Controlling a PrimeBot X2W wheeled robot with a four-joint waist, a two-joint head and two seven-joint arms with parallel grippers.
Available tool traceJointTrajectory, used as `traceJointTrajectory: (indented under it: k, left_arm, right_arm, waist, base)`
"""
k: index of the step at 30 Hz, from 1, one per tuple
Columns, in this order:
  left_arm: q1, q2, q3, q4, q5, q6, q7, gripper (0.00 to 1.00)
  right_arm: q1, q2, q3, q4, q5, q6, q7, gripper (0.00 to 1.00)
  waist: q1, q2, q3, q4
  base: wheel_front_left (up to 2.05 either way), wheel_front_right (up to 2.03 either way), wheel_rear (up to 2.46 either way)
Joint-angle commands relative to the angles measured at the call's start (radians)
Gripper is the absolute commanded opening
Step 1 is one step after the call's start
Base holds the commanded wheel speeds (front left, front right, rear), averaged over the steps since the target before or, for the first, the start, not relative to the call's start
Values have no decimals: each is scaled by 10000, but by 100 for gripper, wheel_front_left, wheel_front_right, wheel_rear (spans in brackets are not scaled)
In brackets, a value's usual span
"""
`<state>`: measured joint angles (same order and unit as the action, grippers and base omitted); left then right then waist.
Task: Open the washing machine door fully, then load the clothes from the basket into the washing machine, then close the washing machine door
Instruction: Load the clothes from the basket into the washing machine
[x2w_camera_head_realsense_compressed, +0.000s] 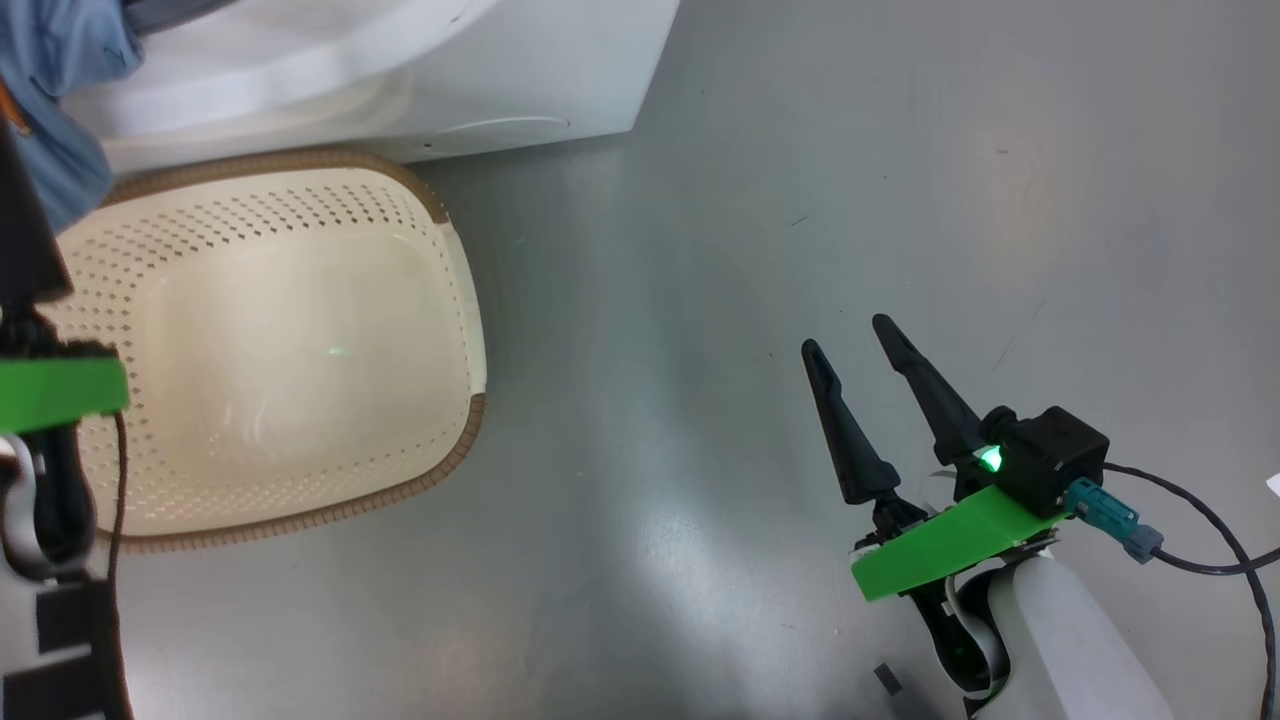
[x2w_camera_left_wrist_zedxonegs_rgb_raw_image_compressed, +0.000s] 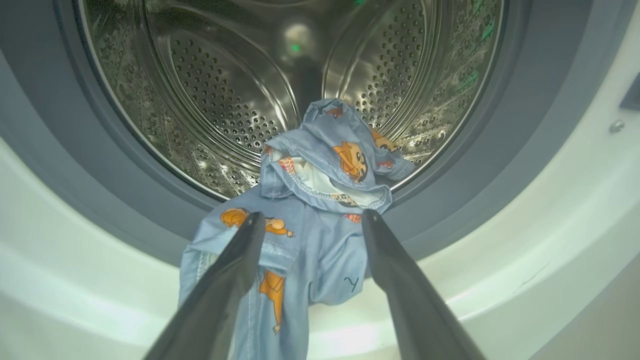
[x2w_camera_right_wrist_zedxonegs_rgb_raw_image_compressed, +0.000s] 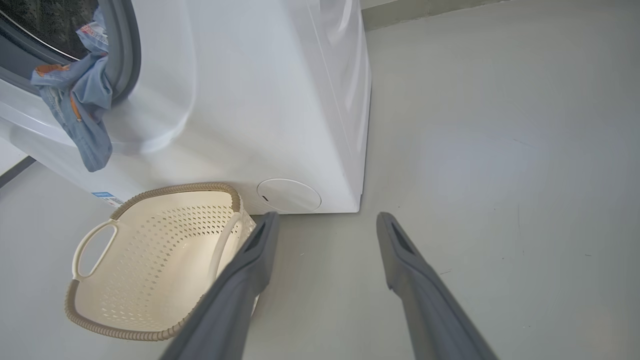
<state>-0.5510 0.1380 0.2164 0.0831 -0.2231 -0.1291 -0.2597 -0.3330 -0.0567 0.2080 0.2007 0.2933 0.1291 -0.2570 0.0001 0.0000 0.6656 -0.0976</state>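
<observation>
The left gripper (x2w_camera_left_wrist_zedxonegs_rgb_raw_image_compressed: 310, 222) is spread wide, its 2 fingers flanking the light-blue clothes (x2w_camera_left_wrist_zedxonegs_rgb_raw_image_compressed: 325, 165) draped over the lower lip of the washing machine (x2w_camera_left_wrist_zedxonegs_rgb_raw_image_compressed: 550, 210) opening. The right gripper (x2w_camera_head_realsense_compressed: 845, 335), likewise spread and holding nothing, hovers above the floor (x2w_camera_head_realsense_compressed: 700, 200) beside the basket (x2w_camera_head_realsense_compressed: 300, 160).

Left fingers (x2w_camera_left_wrist_zedxonegs_rgb_raw_image_compressed: 235, 270) and right fingers (x2w_camera_head_realsense_compressed: 848, 430) both stand spread wide apart, closed on nothing.
</observation>
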Motion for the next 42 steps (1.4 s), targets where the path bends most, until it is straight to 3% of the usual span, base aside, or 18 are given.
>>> traceJointTrajectory:
  k: [1, 8, 18, 42]
  left_arm:
    - [386, 288, 366, -345, 4, -14, -20, 100]
    - [1647, -40, 948, -556, 95, -14, -20, 100]
    - [3163, -445, 930, -556, 130, -15, -20, 100]
    - [5044, -749, 1201, -603, 373, -15, -20, 100]
  right_arm:
    - [187, 65, 216, -156, -36, 16, -48, 100]
    - [175, 65, 236, -158, -55, 16, -48, 100]
    - [106, 65, 229, -114, -114, 16, -48, 100]
    - [139, 65, 169, -89, -82, 16, -48, 100]
  waist:
    - [-1, 0, -18, -5]
    - [-1, 0, -41, -18]
    - [-1, 0, -63, 36]
    - [-1, 0, -194, -30]
  base:
    - [0, 0, 0]
    - [0, 0, 0]
    - [0, 0, 0]
    - [0, 0, 0]
